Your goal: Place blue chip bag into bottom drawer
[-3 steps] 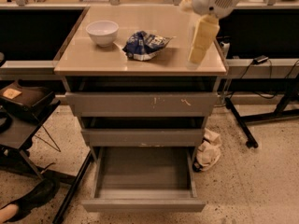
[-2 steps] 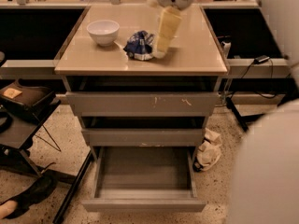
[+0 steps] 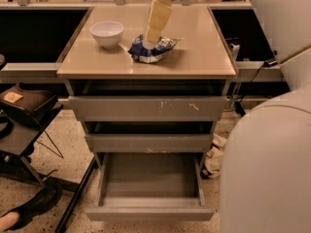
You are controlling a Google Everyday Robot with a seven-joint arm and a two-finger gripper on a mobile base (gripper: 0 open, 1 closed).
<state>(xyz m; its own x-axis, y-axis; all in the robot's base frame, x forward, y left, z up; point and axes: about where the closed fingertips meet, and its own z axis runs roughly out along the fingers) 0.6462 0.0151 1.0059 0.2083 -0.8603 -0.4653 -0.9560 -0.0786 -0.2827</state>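
The blue chip bag (image 3: 151,50), crumpled dark blue foil with white patches, lies on the tan cabinet top (image 3: 204,57) just right of the white bowl (image 3: 107,33). My gripper (image 3: 151,40) reaches down from the top of the view, its pale fingers (image 3: 158,18) directly over the bag with the tips still well above it. The bottom drawer (image 3: 150,212) is pulled far out at the cabinet's foot, a shallow grey tray with nothing in it. The two drawers above stand slightly ajar.
My arm's white body (image 3: 267,164) fills the lower right. A dark chair or stand (image 3: 24,125) sits at the left, a black shoe (image 3: 34,205) at the bottom left, and crumpled cloth (image 3: 214,154) lies right of the cabinet. Cables hang at the right.
My gripper has moved left from the cabinet's right side to above the chip bag. My arm's body now covers the lower right of the view.
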